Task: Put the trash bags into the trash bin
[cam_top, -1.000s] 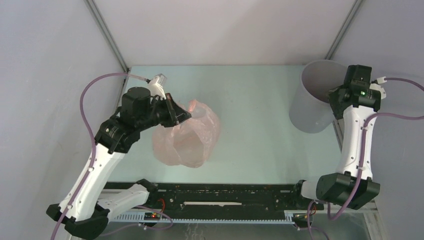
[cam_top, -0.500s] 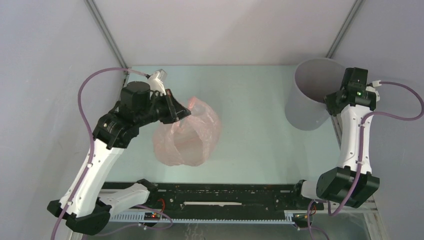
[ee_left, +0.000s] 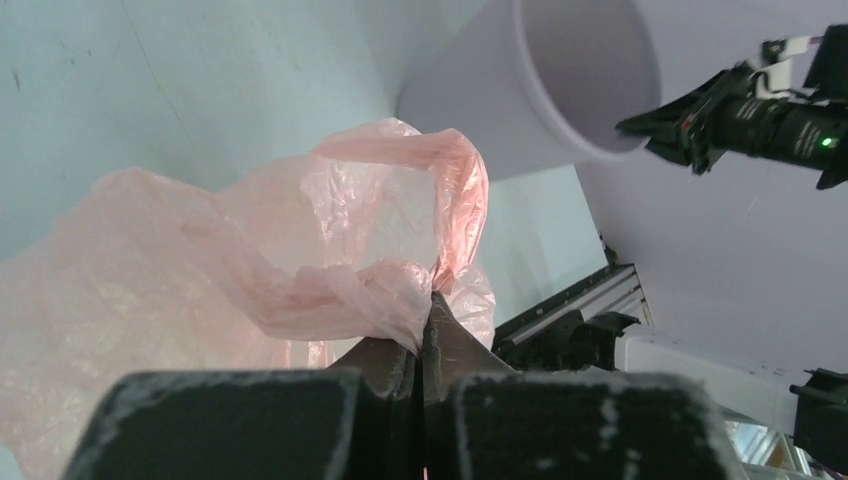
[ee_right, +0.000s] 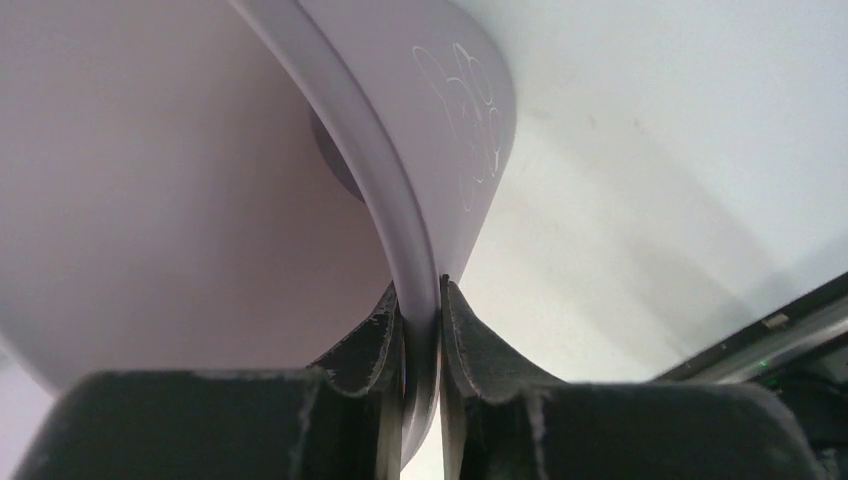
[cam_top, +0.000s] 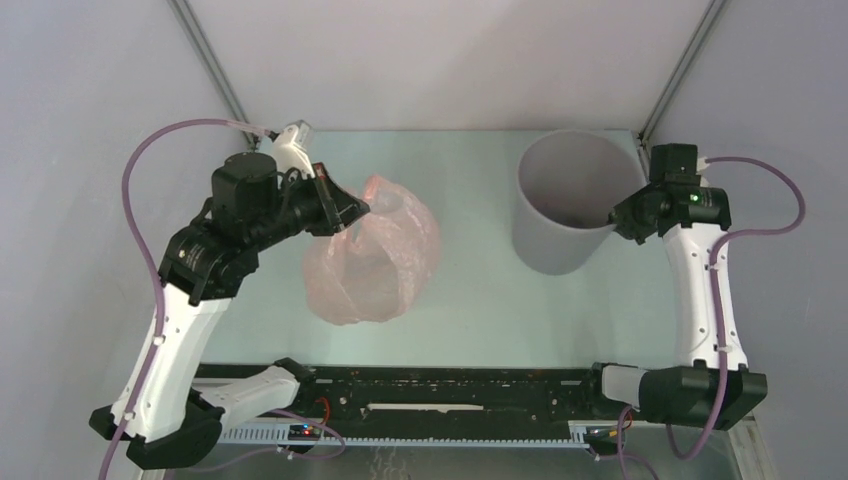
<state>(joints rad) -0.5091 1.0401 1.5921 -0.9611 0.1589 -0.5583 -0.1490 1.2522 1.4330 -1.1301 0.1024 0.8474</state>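
The pale-pink trash bag (cam_top: 375,265) hangs in wrinkly folds left of the table's middle. My left gripper (cam_top: 358,207) is shut on its upper edge and holds it up; the wrist view shows the film (ee_left: 300,260) pinched between the fingertips. The light-grey trash bin (cam_top: 565,205) stands upright at the right of centre, open top up. My right gripper (cam_top: 616,217) is shut on the bin's right rim, one finger inside and one outside the wall (ee_right: 420,290). The bin also shows in the left wrist view (ee_left: 560,80), beyond the bag.
A black rail (cam_top: 450,395) with cables runs along the near edge between the arm bases. Grey walls enclose the table on the left, back and right. Bare table lies between bag and bin.
My right gripper has dragged the bin leftward from the back right corner toward the middle and stood it more upright. My left gripper has lifted the bag slightly up.
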